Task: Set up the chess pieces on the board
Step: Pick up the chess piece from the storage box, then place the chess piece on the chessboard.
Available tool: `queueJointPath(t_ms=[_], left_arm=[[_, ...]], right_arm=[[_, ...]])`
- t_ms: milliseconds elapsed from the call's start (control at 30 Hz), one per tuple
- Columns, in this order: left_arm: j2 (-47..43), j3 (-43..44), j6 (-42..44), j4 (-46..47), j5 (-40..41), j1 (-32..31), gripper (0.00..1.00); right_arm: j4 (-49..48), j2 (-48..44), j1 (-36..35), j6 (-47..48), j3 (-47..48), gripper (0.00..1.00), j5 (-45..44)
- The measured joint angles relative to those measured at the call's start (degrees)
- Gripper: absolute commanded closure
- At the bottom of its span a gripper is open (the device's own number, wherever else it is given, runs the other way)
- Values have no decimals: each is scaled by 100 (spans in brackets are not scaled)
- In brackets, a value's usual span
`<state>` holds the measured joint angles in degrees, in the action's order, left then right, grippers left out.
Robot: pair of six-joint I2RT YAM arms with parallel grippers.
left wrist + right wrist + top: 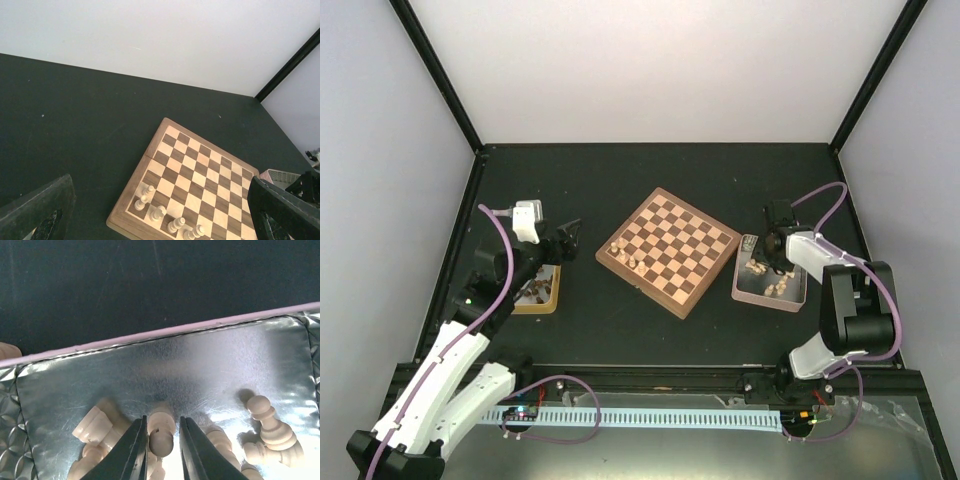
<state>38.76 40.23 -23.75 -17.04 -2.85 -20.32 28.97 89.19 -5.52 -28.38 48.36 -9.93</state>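
Right wrist view has the right gripper (162, 422) low in the foil-lined tray (175, 331), jaws narrowly apart either side of the round head of one pale chess piece (161, 442) lying among others at bottom centre, not yet pinching it. I judge it should sink slightly, close on the neck and lift straight up, then go to the board (670, 250) mid-frame in the top view, whose lower-left edge holds a few standing pieces (623, 252). Left of it, the left gripper (565, 232) hangs with jaws wide apart, empty.
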Motion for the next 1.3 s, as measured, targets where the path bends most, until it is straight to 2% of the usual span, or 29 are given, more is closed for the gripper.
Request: queueJointPath(t_ms=[267,467,733,867,1000,1300], left_arm=[[0,0,0,-2,0,0,4],[0,0,0,-2,0,0,4],[4,0,0,0,0,0,4],[63,0,-7,22,2,0,4],[109,-2,-50,39,4,0,4],[92,-39,-79,39,7,0,4]], right_arm=[[-28,24,9,22,31,92,-2],[46,-31,9,13,39,92,0],[446,-636,-120,-24,278,90,39],[625,-826,-597,-87,481,90,105],[815,-787,-1405,-216,857,89,107],[787,494,-2916,-413,2334,89,286]])
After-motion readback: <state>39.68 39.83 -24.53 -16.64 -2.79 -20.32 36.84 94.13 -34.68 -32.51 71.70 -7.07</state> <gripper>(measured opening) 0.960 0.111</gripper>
